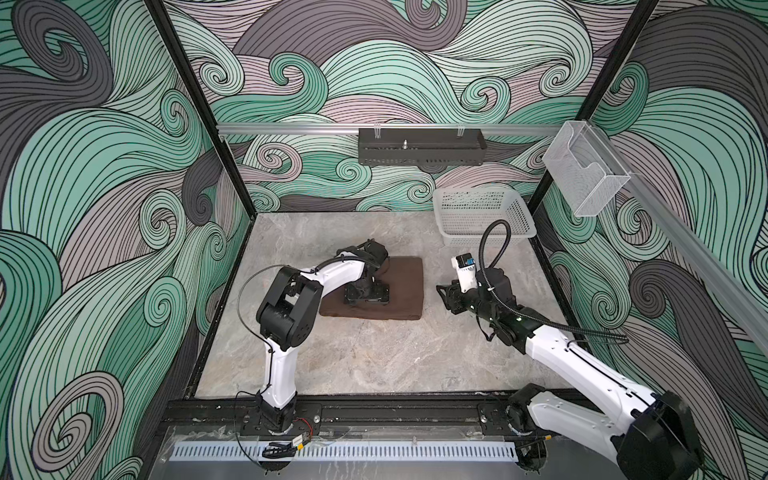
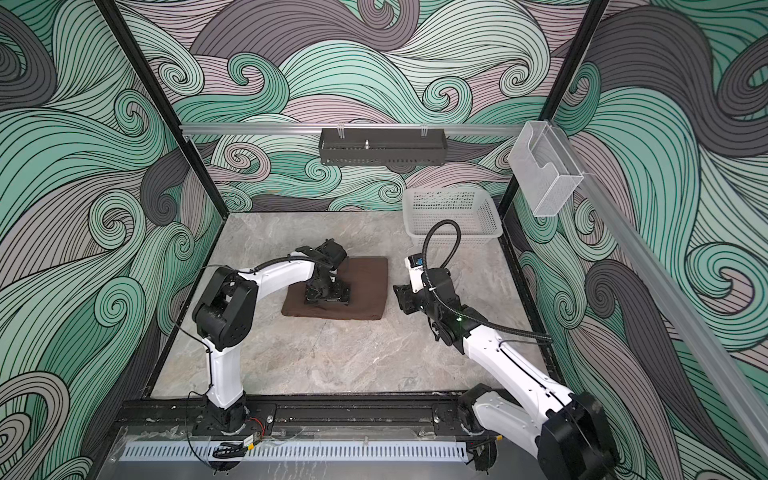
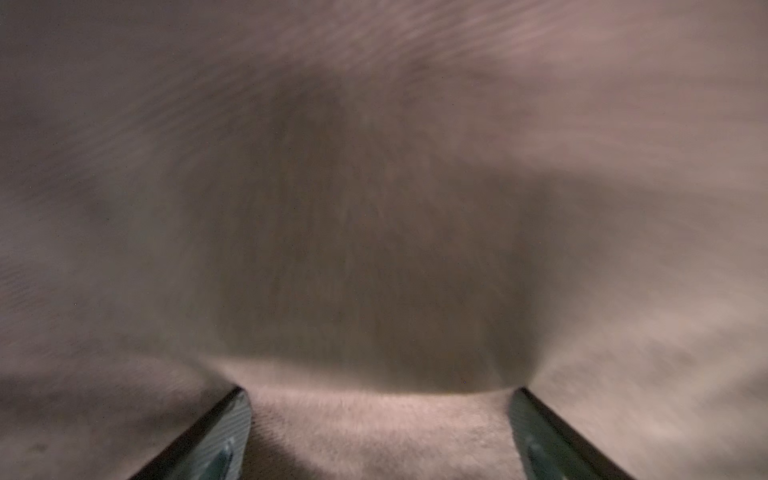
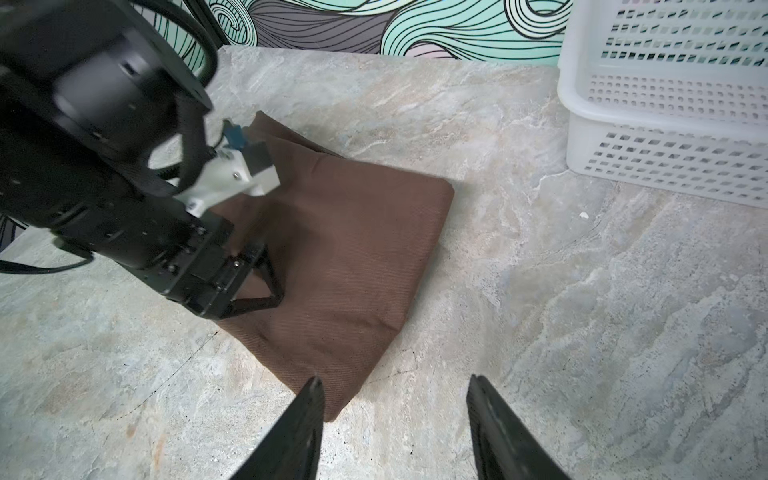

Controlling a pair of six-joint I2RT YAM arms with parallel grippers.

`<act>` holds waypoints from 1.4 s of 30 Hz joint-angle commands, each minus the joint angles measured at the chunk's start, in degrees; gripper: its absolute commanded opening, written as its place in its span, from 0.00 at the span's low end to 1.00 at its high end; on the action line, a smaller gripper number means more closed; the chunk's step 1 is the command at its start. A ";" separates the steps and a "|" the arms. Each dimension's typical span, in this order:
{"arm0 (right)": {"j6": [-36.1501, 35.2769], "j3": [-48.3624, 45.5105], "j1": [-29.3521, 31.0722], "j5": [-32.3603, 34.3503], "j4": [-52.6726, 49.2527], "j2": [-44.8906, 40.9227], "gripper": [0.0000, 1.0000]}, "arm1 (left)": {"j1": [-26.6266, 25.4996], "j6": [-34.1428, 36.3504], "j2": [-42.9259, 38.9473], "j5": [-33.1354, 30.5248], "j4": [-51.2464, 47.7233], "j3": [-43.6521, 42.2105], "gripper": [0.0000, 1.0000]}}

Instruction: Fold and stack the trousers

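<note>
The trousers lie folded into a thick dark brown rectangle near the middle of the marble table. My left gripper points down onto their left half, open, with both fingertips resting on the fabric. In the left wrist view the brown cloth fills the picture, blurred, between the spread fingers. My right gripper hovers open just right of the trousers, holding nothing. The right wrist view also shows the left gripper on the cloth.
A white perforated basket stands at the back right of the table. A black tray hangs on the back rail, and a clear holder on the right rail. Patterned walls enclose three sides.
</note>
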 commanded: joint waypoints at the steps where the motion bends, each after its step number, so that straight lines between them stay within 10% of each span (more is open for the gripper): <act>1: -1.15 -0.97 0.30 0.96 1.74 -0.79 0.56 | -0.38 -0.93 4.08 -5.54 -3.83 2.84 0.98; 15: -1.77 0.03 0.25 0.10 3.47 1.72 0.56 | 12.63 8.22 10.07 -14.42 -15.06 13.36 0.99; 42: -3.26 7.60 0.30 -3.23 8.49 15.90 0.56 | 40.05 20.85 36.34 -12.22 -25.99 61.45 0.99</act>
